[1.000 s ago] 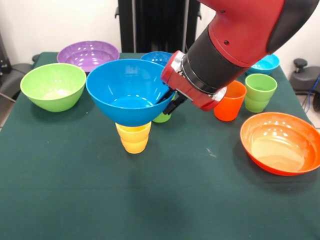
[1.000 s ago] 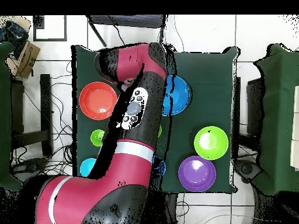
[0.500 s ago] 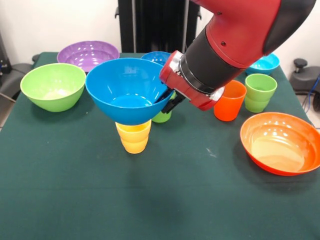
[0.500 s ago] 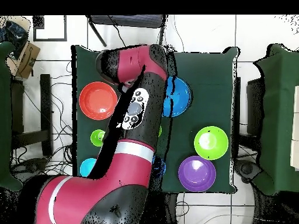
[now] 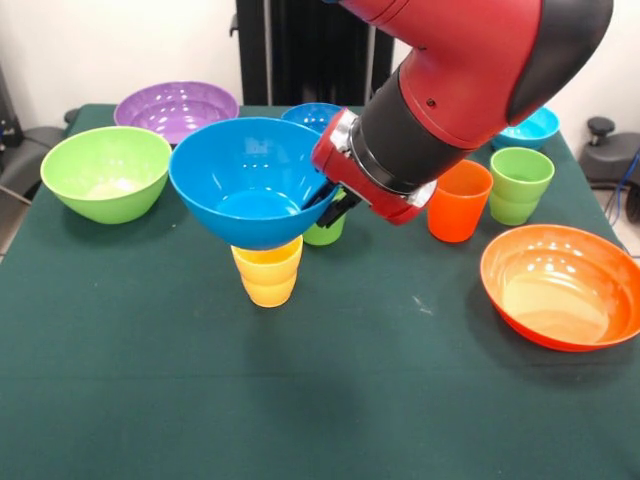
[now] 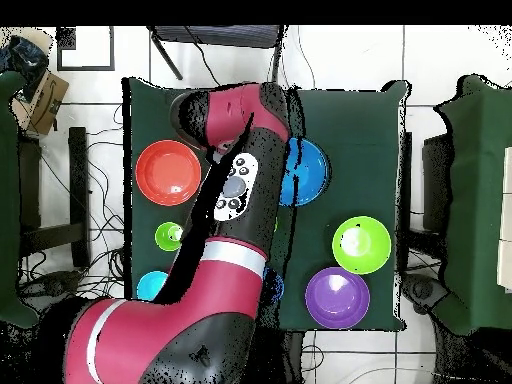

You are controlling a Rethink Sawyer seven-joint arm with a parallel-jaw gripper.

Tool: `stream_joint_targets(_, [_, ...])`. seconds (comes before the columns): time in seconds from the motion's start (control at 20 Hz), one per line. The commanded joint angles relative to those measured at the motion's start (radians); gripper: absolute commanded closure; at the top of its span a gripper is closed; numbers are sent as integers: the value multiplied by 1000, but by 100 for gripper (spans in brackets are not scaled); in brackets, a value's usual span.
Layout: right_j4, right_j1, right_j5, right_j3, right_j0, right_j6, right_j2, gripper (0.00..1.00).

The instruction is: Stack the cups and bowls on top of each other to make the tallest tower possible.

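Front camera faces the robot across the table [image 5: 330,400]; overhead looks straight down.

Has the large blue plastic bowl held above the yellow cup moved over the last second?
Yes, slightly. The large blue plastic bowl has drifted toward the lime green bowl in the front view, above the yellow stepped cup.

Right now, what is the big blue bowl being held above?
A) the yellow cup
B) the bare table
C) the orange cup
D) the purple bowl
A: in the front view the big blue bowl is held above the yellow cup, while the end effector is at its rim.
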State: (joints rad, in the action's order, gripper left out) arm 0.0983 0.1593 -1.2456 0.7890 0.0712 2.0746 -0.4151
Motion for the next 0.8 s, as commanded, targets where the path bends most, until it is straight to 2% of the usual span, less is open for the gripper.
stream_joint_targets(0.05, [-17, -21, 85, 88, -21, 147, 81, 100])
stream_joint_targets(0.8, [-43, -66, 109, 57, -21, 172, 91, 100])
